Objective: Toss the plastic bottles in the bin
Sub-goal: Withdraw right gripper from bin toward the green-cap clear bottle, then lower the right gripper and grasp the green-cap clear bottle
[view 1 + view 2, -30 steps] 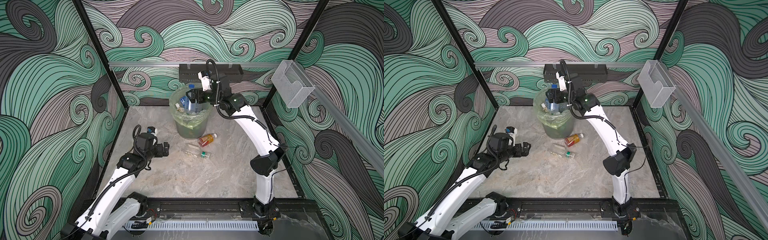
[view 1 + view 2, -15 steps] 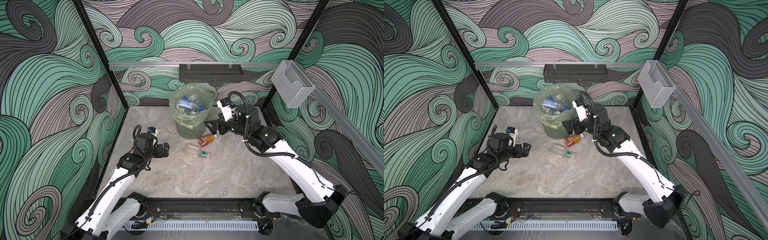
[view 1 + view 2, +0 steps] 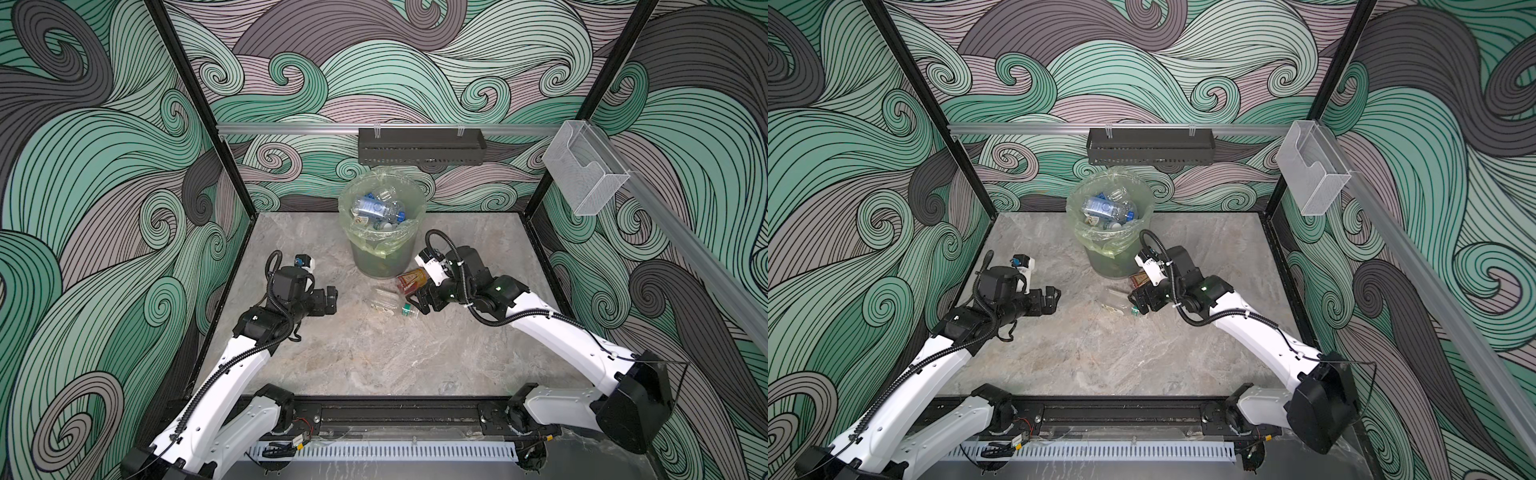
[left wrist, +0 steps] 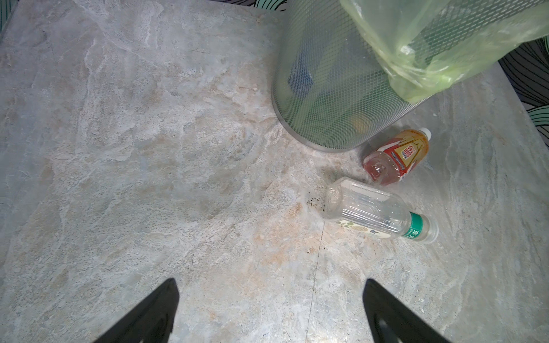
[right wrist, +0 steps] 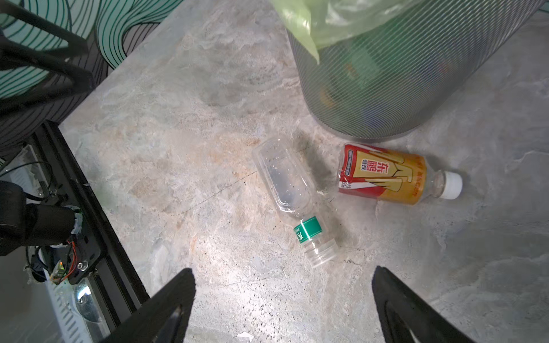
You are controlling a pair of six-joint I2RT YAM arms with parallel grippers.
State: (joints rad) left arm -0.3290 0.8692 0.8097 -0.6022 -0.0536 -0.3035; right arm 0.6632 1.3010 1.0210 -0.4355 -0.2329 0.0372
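the clear bottle [image 5: 286, 190], with a green band at its neck, lies on its side on the bench [image 4: 133, 178], a little out from the foot of the bin [image 3: 384, 262]. the amber bottle [image 5: 383, 178] lies just beside it, closer to the bin's base. the bin already holds a heap of bottles [image 3: 376, 208]. the right gripper [image 5: 282, 271] hovers low on the side of the pair away from the bin, jaws spread wide and empty. the clear bottle looks like the nearer pick. set the jaws across its body rather than along it, straddle the middle, and close gently, because thin plastic can squirt out or knock the amber bottle. the left gripper [image 4: 269, 282], also open and empty, waits well away from the bin.
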